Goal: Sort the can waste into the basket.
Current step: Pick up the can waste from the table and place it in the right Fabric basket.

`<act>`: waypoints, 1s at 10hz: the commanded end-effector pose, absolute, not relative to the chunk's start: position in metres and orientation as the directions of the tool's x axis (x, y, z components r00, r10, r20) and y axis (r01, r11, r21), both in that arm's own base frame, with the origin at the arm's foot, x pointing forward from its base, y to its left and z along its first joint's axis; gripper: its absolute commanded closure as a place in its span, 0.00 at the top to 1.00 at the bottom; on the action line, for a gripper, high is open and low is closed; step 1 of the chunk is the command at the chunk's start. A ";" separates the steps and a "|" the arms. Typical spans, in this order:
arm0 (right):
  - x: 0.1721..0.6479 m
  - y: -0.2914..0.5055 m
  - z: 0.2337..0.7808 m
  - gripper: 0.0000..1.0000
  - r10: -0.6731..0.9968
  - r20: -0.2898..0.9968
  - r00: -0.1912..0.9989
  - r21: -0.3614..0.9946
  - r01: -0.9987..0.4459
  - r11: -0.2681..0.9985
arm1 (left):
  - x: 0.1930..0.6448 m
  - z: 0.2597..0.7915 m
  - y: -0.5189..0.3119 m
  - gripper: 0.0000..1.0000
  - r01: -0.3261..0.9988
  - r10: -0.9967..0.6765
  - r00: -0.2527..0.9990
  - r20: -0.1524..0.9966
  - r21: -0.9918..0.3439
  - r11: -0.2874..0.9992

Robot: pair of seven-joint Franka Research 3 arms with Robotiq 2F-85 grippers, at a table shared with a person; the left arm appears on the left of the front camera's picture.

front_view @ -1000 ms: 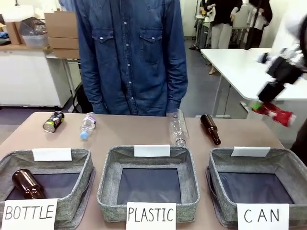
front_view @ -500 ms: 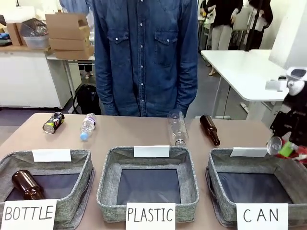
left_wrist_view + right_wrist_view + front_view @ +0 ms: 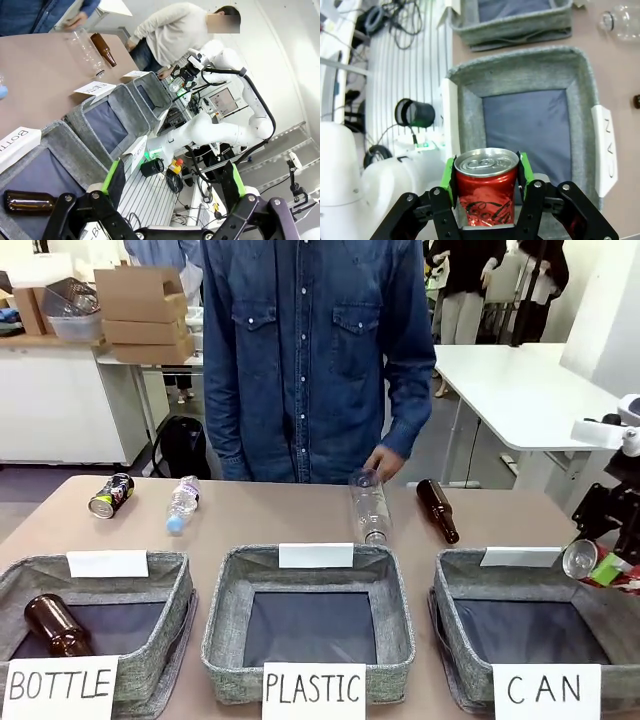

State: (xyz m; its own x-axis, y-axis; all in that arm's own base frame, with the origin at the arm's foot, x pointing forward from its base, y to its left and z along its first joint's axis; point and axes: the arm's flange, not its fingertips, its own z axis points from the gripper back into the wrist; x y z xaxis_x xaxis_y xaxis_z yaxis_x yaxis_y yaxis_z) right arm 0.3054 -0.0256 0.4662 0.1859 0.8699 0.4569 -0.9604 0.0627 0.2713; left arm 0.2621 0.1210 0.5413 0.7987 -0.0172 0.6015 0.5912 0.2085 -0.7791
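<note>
Right tool clamps the red can by its sides, over the right rim of the CAN basket. Looks staged for a drop, but it sits close to the edge. Left tool wide open, empty. Black can lies far left on the table. Person's hand at the clear bottle, not in the way

The table bears 3 baskets, 3 bottles, 1 can.
</note>
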 end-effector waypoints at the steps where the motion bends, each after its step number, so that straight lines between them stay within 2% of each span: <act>1: 0.306 -0.026 0.459 1.00 0.857 0.481 0.183 0.240 -0.968 0.071 | 0.261 0.544 0.121 1.00 0.590 -0.006 0.799 0.602 -0.781 0.206; 5: 0.315 -0.028 0.461 1.00 0.838 0.499 0.222 0.270 -0.958 0.094 | 0.261 0.544 0.121 1.00 0.590 -0.006 0.799 0.602 -0.781 0.206; 7: 0.325 -0.030 0.462 1.00 0.799 0.532 0.279 0.289 -0.947 0.138 | 0.261 0.544 0.121 1.00 0.590 -0.006 0.799 0.602 -0.781 0.206; 9: 0.348 -0.034 0.468 1.00 0.687 0.588 0.427 0.408 -0.890 0.204 | 0.261 0.544 0.121 1.00 0.590 -0.006 0.799 0.602 -0.781 0.206; 10: 0.371 -0.032 0.475 1.00 0.435 0.609 0.664 0.606 -0.743 0.285 | 0.262 0.541 0.121 1.00 0.591 -0.017 0.799 0.602 -0.779 0.209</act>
